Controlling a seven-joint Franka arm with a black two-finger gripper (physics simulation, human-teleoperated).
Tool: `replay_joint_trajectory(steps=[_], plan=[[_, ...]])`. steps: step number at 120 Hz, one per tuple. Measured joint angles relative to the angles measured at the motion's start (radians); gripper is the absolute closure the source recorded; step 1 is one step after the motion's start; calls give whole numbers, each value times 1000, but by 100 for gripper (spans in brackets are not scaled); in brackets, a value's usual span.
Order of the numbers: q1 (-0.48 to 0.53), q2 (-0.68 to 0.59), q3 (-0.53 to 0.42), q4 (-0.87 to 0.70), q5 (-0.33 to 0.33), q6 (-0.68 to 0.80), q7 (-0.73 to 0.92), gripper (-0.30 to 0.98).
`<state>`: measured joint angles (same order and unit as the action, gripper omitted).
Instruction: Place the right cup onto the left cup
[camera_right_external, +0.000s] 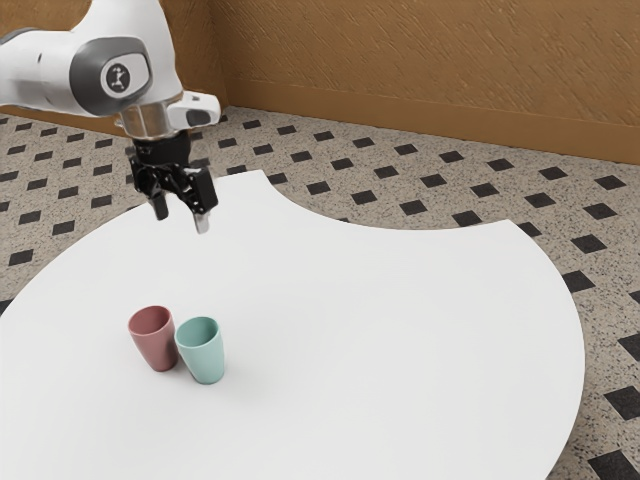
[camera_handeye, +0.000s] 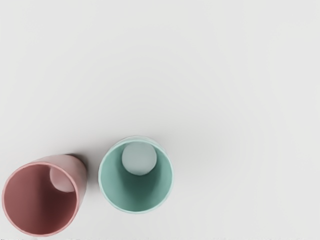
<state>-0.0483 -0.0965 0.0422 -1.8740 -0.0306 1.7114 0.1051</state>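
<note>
The black two-finger gripper (camera_right_external: 182, 215) hangs with its fingers wide apart, nothing between them. Below them, close together, stand the upright teal cup (camera_right_external: 206, 358), probably the one to lift, and the dusty-red cup (camera_right_external: 155, 345), just beside it. A finger lowered into that narrow gap could clip the red rim and tip either cup; an off-centre release could leave the teal one cocked. Beneath the fingers, the white round table (camera_right_external: 400, 330) stretches out past teal's far side, and its edge lies well apart from both cups.
</note>
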Motion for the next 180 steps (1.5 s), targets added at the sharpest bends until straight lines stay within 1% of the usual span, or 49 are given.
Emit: replay_joint_trajectory(steps=[14,49,70,82,109,127,148,153,169,180], plan=[[-3,-41,-1,-159,-26,97,-20,0],[-21,-41,-2,-374,-51,314,-73,0],[-46,9,-2,-396,-60,401,-100,0],[-46,20,-1,-423,-63,434,-112,0],[-43,97,1,-437,-65,508,-133,0],[-42,138,2,-437,-66,546,-143,0],[-46,159,4,-436,-61,571,-152,0],[-46,161,4,-437,-60,574,-154,5],[-45,163,4,-436,-55,580,-159,41],[-46,162,4,-436,-54,583,-161,57]])
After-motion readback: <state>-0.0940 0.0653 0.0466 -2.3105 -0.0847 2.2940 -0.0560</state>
